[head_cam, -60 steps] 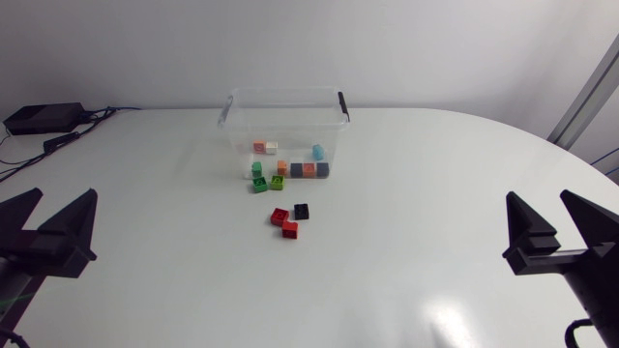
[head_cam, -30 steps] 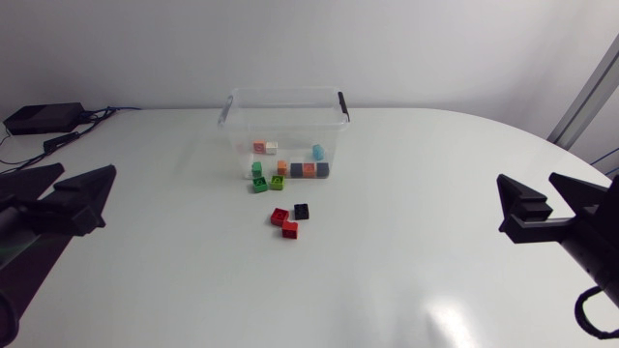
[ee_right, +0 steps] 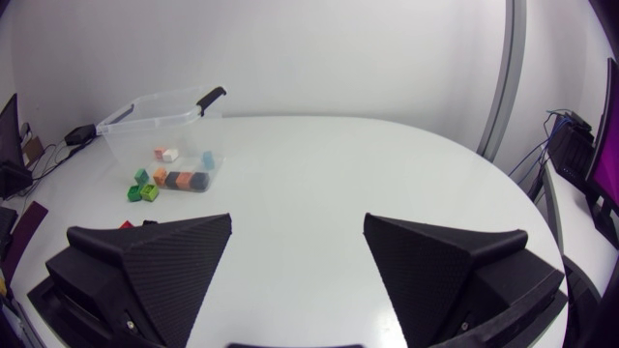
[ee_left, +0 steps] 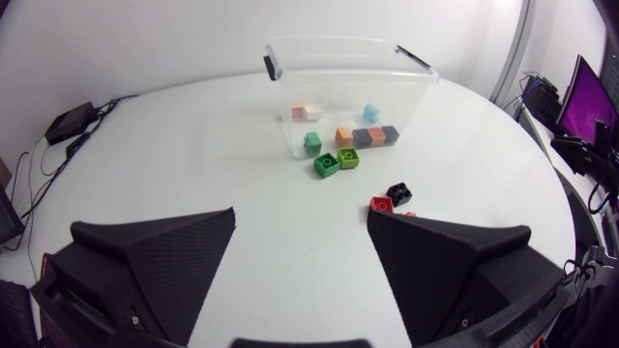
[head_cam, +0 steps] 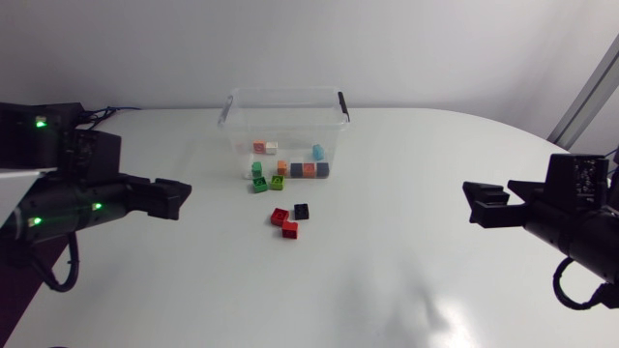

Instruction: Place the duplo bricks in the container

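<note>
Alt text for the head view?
A clear container holding some bricks stands at the table's far side; green bricks, red bricks and a black brick lie loose before it. Left gripper and right gripper hover open, empty, either side.

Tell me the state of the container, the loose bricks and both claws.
Container, upright, uncovered, several bricks inside.
Red bricks, loose on table.
Black brick, loose on table.
Green pair, on table beside container.
Left claw, open, empty.
Right claw, open, empty.

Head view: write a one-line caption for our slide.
Left gripper and right gripper, both open, face a container holding bricks; green bricks, red bricks and a black brick lie outside.
</note>
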Tool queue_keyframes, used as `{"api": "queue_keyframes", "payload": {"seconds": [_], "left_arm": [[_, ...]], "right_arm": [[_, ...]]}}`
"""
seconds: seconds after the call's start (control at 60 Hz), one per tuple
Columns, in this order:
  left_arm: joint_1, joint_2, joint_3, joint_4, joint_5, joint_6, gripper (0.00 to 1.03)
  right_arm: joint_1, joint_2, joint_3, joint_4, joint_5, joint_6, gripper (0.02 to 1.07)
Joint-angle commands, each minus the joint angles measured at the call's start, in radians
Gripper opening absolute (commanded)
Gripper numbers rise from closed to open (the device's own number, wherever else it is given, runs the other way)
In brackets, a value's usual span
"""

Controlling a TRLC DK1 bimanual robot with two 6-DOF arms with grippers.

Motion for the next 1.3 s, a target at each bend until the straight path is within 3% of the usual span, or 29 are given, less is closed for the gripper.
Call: {"api": "queue_keyframes", "payload": {"seconds": [0.0,0.2,0.317,0.433,0.6,0.85,0.95,1.1,1.283], "left_arm": [[-0.016,0.117,0.058,-0.01,0.012,-0.03,0.94],[-0.067,0.324,0.139,-0.012,0.047,-0.022,0.94],[-0.099,0.408,0.177,0.008,0.053,0.013,0.94],[-0.133,0.503,0.22,0.042,0.053,0.127,0.94],[-0.203,0.647,0.299,0.016,0.05,0.427,0.95],[-0.197,0.813,0.349,0.034,0.056,0.617,0.95],[-0.18,0.853,0.358,0.045,0.104,0.719,0.97],[-0.173,0.893,0.358,0.063,0.196,0.844,0.97],[-0.143,0.933,0.4,0.08,0.265,0.943,0.97]], "right_arm": [[0.015,0.055,0.05,-0.042,-0.009,0.033,1.03],[0.056,0.21,0.153,-0.179,-0.012,0.011,1.03],[0.058,0.289,0.201,-0.248,-0.064,-0.027,1.03],[0.074,0.338,0.221,-0.263,-0.098,-0.041,1.03],[0.127,0.378,0.222,-0.268,-0.113,-0.076,1.03],[0.22,0.428,0.251,-0.329,-0.136,-0.242,1.03],[0.263,0.473,0.291,-0.403,-0.124,-0.387,1.03],[0.275,0.505,0.297,-0.435,-0.156,-0.467,1.03],[0.326,0.528,0.238,-0.366,-0.213,-0.584,1.02]]}}
